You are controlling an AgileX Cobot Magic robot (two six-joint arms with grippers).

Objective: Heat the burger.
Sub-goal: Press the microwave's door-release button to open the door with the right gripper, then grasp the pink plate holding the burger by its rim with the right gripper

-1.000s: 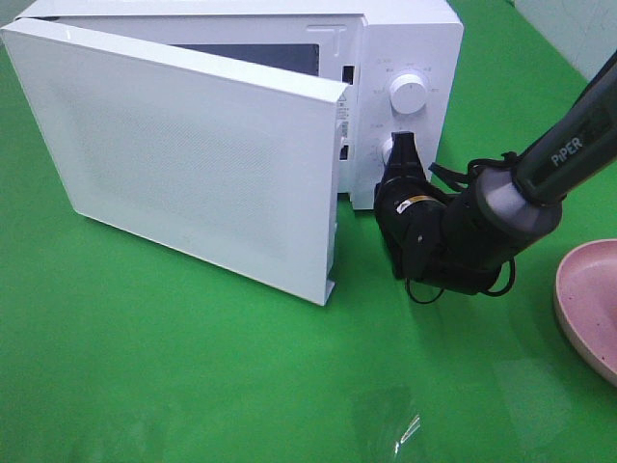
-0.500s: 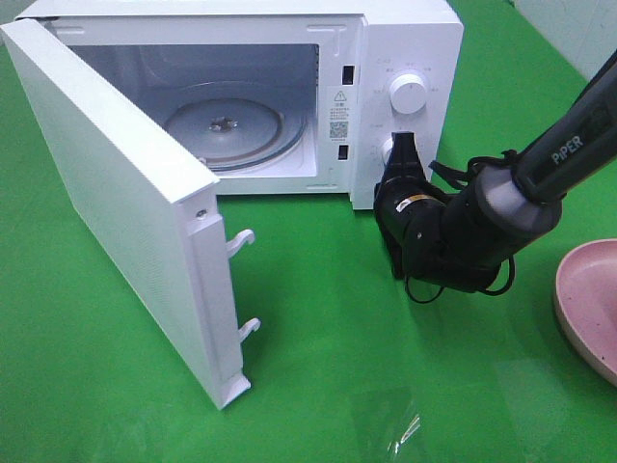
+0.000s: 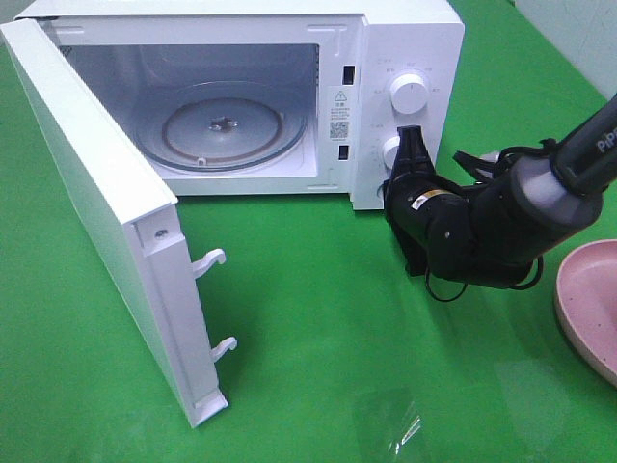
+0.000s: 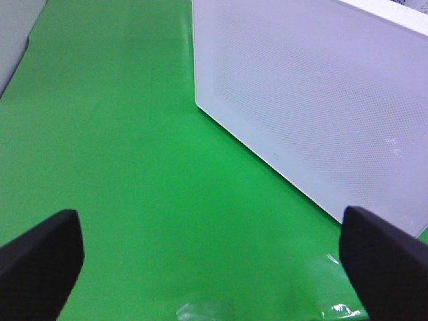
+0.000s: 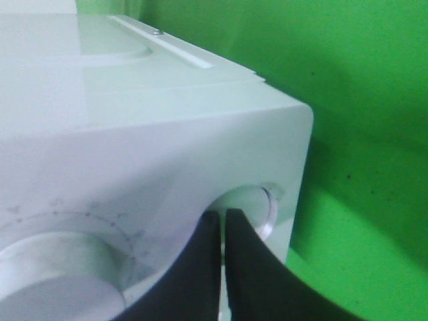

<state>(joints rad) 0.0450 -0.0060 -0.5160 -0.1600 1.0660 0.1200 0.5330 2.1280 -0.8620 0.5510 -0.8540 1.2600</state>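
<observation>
The burger is out of view. The white microwave (image 3: 405, 39) stands at the back with its door (image 3: 96, 193) swung wide open to the left. The glass turntable (image 3: 220, 125) inside is bare. My right gripper (image 3: 413, 135) is shut and empty, with its tip right by the lower knob (image 3: 391, 151) of the control panel. In the right wrist view the shut fingertips (image 5: 223, 221) sit in front of that knob (image 5: 249, 200). My left gripper (image 4: 214, 254) is open and empty over the green mat, facing the outside of the door (image 4: 314, 100).
A pink plate (image 3: 590, 299) lies at the right edge, with nothing showing on its visible part. The upper knob (image 3: 409, 95) is above the lower one. The door's latch hooks (image 3: 210, 260) stick out over the green mat (image 3: 318, 367).
The microwave door has swung from half closed to wide open, showing the turntable. My right gripper has drawn slightly back and to the right from the lower knob.
</observation>
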